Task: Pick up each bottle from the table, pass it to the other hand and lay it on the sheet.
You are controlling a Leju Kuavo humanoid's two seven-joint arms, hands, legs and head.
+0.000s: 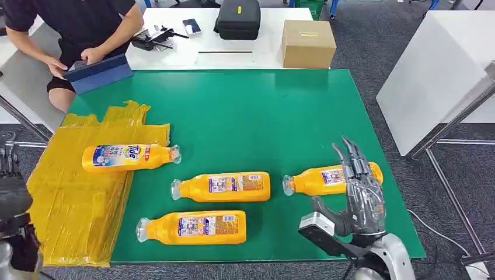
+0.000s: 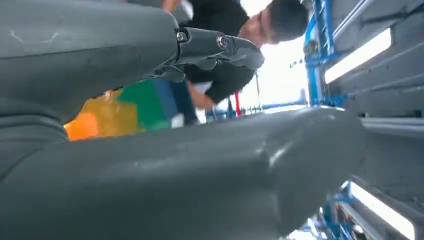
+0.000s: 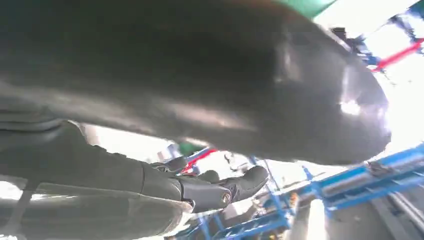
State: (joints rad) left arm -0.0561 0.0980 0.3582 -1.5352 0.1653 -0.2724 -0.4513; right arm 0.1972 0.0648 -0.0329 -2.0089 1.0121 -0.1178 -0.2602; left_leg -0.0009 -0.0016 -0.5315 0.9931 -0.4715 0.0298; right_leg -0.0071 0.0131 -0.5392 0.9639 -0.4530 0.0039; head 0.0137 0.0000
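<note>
At lower right of the head view the right robot hand, fingers spread and empty, hovers over the rightmost bottle on the green counter.

1. Four bottles are orange-yellow with multicoloured labels and clear caps.
2. The sheet is bright yellow.
3. The table mat is green.
4. The cardboard box is brown.
5. The right hand is silver-grey.
</note>
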